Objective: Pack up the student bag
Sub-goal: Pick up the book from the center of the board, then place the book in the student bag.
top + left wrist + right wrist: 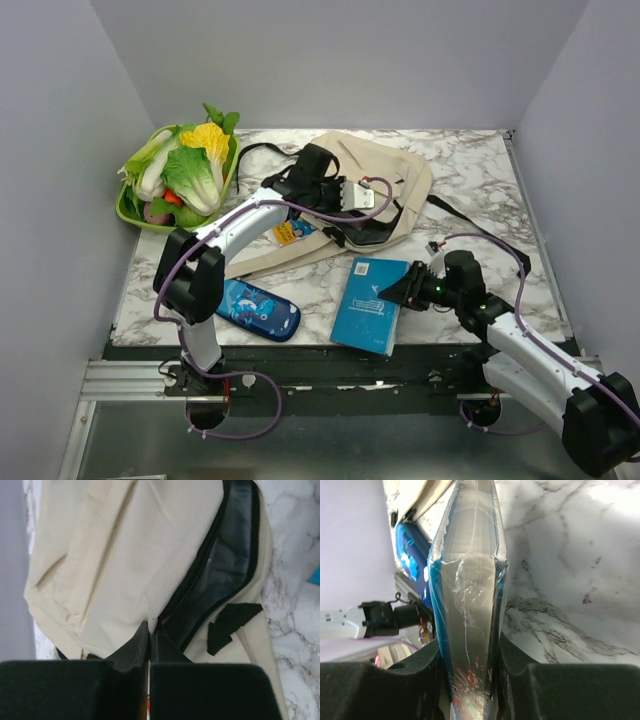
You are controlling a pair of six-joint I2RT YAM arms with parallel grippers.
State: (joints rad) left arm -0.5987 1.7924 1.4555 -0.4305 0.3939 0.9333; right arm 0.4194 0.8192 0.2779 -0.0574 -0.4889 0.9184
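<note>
The student bag [405, 175] is a big, soft, cream cloth backpack. It lies flat and floppy on the marble tabletop [480, 160], near the back, in the middle. Its black zipper [200, 560] is open, and the dark inside shows. A thin black strap [462, 218] trails off to its right side.

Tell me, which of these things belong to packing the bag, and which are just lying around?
In the job: student bag, pinched by the left gripper; blue book, in the right gripper; probably the pencil case.
Lying about: tray of vegetables.
</note>
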